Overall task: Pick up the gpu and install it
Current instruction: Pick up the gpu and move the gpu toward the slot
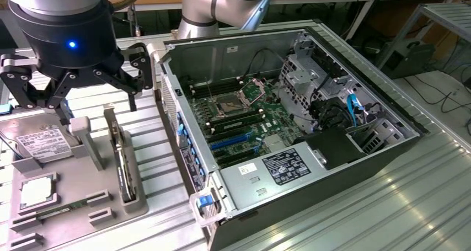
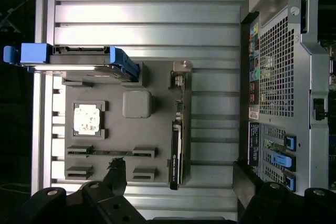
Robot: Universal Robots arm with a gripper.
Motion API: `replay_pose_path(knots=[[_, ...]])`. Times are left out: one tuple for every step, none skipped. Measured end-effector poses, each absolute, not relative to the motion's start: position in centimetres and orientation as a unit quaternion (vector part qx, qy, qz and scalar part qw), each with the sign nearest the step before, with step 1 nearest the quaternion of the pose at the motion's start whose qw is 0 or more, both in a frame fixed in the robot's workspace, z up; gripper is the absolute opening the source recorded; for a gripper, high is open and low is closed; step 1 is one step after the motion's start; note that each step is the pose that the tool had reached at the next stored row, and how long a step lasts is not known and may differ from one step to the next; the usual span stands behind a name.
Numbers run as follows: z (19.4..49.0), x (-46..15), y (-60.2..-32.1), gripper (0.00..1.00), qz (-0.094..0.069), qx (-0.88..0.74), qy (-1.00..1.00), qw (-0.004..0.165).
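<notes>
I see the claw (image 1: pixel 99 105) spread wide over the gpu (image 1: pixel 123 163) (standing on edge, lengthwise in its gray holder (image 1: pixel 77 182)).

Our arm (image 1: pixel 220 8) bends over and points straight down. Our gripper (image 1: pixel 98 107) hangs with its jaws spread wide, empty.

Black hand (image 1: pixel 98 111) with jointed linkage fingers (image 1: pixel 138 69), pale screws (image 2: pixel 48 192) and a blue light (image 1: pixel 71 43) on its round body; silver-grey arm (image 1: pixel 213 8).

One gpu (image 1: pixel 125 163), one hard drive (image 1: pixel 44 143), one processor (image 1: pixel 35 191), perhaps one memory stick (image 1: pixel 63 211).
</notes>
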State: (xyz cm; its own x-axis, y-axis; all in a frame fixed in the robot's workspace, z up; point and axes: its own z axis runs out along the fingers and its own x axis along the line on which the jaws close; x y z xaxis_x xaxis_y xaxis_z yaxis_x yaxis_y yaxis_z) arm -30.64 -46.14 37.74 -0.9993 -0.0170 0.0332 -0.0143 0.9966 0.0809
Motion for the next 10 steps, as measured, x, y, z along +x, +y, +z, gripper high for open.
replay_pose_path(knots=[[37.74,-30.64,-46.14,0.90,-0.040,0.008,-0.999,0.017],[37.74,-30.64,-46.14,0.90,-0.040,0.008,-0.999,0.017],[37.74,-30.64,-46.14,0.90,-0.040,0.008,-0.999,0.017],[37.75,-30.64,-46.13,0.90,-0.040,0.008,-0.999,0.017],[37.74,-30.64,-46.14,0.90,-0.040,0.008,-0.999,0.017],[37.74,-30.64,-46.14,0.90,-0.040,0.008,-0.999,0.017],[37.73,-30.64,-46.14,0.90,-0.040,0.008,-0.999,0.017],[37.68,-30.64,-46.16,0.90,-0.040,0.008,-0.999,0.017],[37.61,-30.64,-46.29,0.90,-0.040,0.008,-0.999,0.017],[37.52,-30.64,-46.39,0.90,-0.040,0.008,-0.999,0.017]])
